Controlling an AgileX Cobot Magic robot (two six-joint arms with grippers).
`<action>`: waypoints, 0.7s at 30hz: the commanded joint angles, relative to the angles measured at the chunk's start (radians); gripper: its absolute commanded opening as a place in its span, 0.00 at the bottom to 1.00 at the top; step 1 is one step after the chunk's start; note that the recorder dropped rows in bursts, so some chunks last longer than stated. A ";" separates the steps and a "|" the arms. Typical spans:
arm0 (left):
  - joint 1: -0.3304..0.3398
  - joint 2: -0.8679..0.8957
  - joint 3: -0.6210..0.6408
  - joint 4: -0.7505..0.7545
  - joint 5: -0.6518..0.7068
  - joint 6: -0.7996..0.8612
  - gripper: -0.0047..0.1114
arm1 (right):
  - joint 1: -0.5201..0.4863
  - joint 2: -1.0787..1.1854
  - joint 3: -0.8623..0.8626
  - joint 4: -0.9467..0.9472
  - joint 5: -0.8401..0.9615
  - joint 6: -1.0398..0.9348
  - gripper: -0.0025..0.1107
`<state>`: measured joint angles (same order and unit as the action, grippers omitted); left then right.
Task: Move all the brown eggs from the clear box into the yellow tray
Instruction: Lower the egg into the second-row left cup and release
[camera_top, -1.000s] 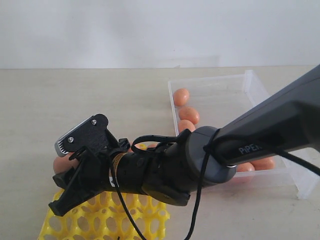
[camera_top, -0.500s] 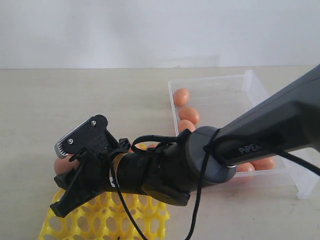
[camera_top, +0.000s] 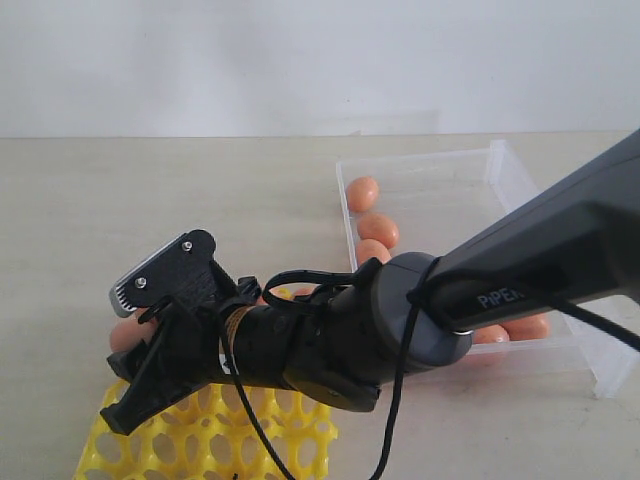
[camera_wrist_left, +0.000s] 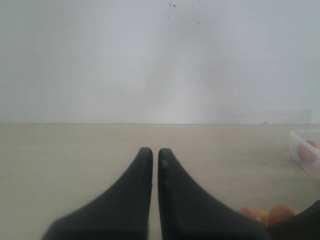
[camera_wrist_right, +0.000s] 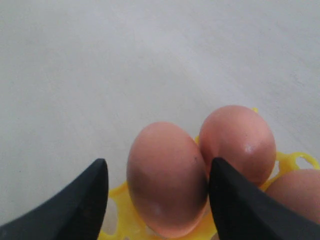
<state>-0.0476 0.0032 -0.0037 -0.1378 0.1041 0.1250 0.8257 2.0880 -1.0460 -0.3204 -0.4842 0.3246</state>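
My right gripper (camera_top: 113, 390) reaches across to the far left corner of the yellow tray (camera_top: 205, 440). It stands open around a brown egg (camera_wrist_right: 167, 180) seated upright in a corner cup of the tray (camera_wrist_right: 292, 160). One finger (camera_wrist_right: 235, 200) lies against the shell and a gap shows on the other side. Two more eggs (camera_wrist_right: 237, 142) sit in cups beside it. That egg (camera_top: 125, 332) peeks out behind the fingers. The clear box (camera_top: 420, 160) on the right still holds eggs (camera_top: 378, 229). My left gripper (camera_wrist_left: 155, 151) is shut and empty, above the bare table.
The right arm (camera_top: 500, 280) crosses over the box's near side and hides much of the tray and the box. The left wrist view catches a corner of the box (camera_wrist_left: 300, 133) and two eggs (camera_wrist_left: 282, 212) low at its edge. A white wall lies behind the table.
The right gripper has opened slightly wider with the egg between its fingers. The yellow tray has shifted slightly to the left.
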 joint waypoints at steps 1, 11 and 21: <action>0.003 -0.003 0.004 0.000 -0.007 0.003 0.08 | -0.001 -0.002 -0.006 -0.002 -0.001 -0.005 0.48; 0.003 -0.003 0.004 0.000 -0.007 0.003 0.08 | -0.001 -0.002 -0.006 -0.002 0.087 0.018 0.02; 0.003 -0.003 0.004 0.000 0.002 0.003 0.08 | -0.001 -0.211 -0.006 0.008 0.057 -0.155 0.02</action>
<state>-0.0476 0.0032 -0.0037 -0.1378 0.1041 0.1250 0.8257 1.9629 -1.0543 -0.3204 -0.4270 0.2763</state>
